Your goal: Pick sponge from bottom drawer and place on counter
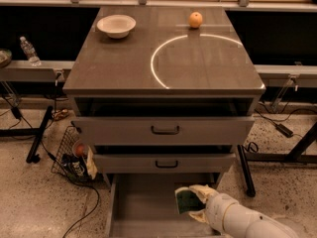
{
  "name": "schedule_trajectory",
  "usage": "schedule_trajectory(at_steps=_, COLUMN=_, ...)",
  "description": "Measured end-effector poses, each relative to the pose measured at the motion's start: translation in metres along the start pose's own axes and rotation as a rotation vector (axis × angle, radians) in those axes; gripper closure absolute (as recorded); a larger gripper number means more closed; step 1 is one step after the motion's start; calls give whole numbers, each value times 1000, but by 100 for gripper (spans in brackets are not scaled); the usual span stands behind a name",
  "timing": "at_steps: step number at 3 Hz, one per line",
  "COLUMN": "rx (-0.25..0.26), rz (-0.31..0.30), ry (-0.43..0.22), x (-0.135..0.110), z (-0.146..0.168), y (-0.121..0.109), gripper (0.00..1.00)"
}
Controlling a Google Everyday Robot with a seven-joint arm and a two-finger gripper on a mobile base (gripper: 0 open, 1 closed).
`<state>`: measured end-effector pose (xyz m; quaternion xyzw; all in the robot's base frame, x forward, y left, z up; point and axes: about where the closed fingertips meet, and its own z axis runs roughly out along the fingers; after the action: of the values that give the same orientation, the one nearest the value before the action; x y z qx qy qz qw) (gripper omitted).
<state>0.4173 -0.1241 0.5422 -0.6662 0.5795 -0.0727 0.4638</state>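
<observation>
Speckled floor [29,192] and a long pale bench [29,71] behind, with a grey cabinet in the middle. On top, the broad desk [124,63], marked with a white arc [156,58]. Carries only a bowl [116,25] and an orange [195,19], both towards the far edge, so plenty of open room for setting something down. Below, two drawer fronts [124,130], both pushed nearly in, probably so as not to overhang the lowest level. At the bottom, the bottom drawer [138,207] pulled well out, giving access from above. Reaching into its right part from the lower right, a pale arm [247,222] ending in the claw [192,203]. Clamped on the sponge [183,201], one finger above and one below. Sponge turned on edge, green face towards the camera, well clear of the drawer floor. Pick seemingly made; ahead, a lift clear of the protruding fronts before any move over the desk.
</observation>
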Motion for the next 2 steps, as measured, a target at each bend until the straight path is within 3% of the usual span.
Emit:
schedule_trajectory(at_steps=1, rx=39, rz=-53, ry=0, x=-24, z=-17, y=-21, gripper=100)
schedule_trajectory(at_steps=2, rx=123, rz=-235, ry=30, x=-79, z=-69, y=-71, gripper=100)
